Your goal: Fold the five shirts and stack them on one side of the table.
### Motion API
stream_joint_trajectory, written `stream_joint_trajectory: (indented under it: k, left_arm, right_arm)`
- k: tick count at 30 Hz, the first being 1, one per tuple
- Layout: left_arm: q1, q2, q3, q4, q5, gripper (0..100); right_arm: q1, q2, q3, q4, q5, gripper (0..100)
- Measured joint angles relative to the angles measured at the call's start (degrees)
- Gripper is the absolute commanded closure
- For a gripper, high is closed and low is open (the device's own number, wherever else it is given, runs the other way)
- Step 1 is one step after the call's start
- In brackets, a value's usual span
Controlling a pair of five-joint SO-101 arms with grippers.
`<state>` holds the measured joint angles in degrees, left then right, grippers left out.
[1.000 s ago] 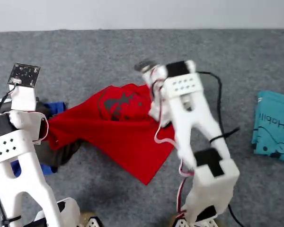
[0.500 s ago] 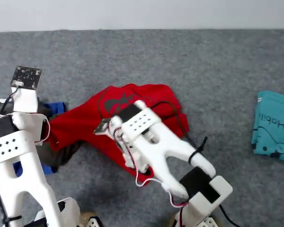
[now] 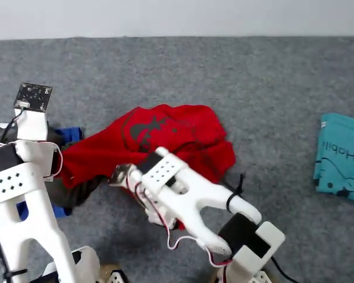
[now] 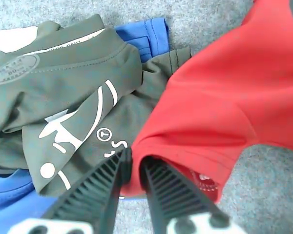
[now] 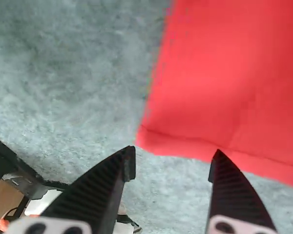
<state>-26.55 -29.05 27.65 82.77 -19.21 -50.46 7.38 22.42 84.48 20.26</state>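
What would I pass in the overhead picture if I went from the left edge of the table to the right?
left arm → red shirt → teal shirt. The other arm lies across the red shirt, so it is left out.

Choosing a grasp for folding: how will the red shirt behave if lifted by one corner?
Likely floppy: the red shirt lies bunched and creased, so it should sag from the held point. Probably light, since the cloth looks thin. It may drag on the fuzzy grey table.
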Motion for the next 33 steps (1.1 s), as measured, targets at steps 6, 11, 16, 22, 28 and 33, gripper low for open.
stream_joint_trajectory:
  k: [6,11,16,22,28,33]
  left_arm:
    - [0.0,0.0,0.0,0.0,0.0,99]
    - [0.0,0.0,0.0,0.0,0.0,99]
    - [0.0,0.0,0.0,0.0,0.0,99]
    - [0.0,0.0,0.0,0.0,0.0,99]
    - [0.2,0.0,0.0,0.0,0.0,99]
    - [2.2,0.0,-1.5,1.8,0.0,99]
  right_arm:
    - [-1.1,0.1,5.7,-7.1,-2.2,75.2]
    - [-0.6,4.3,5.3,-9.5,-2.5,88.9]
    - [4.7,10.0,-1.8,-6.9,-2.5,98.3]
    - [6.8,14.4,-7.7,-2.2,-2.5,98.8]
    - [7.2,11.0,-10.5,4.7,0.2,98.8]
    - [12.0,-0.4,-14.0,10.2,3.6,98.8]
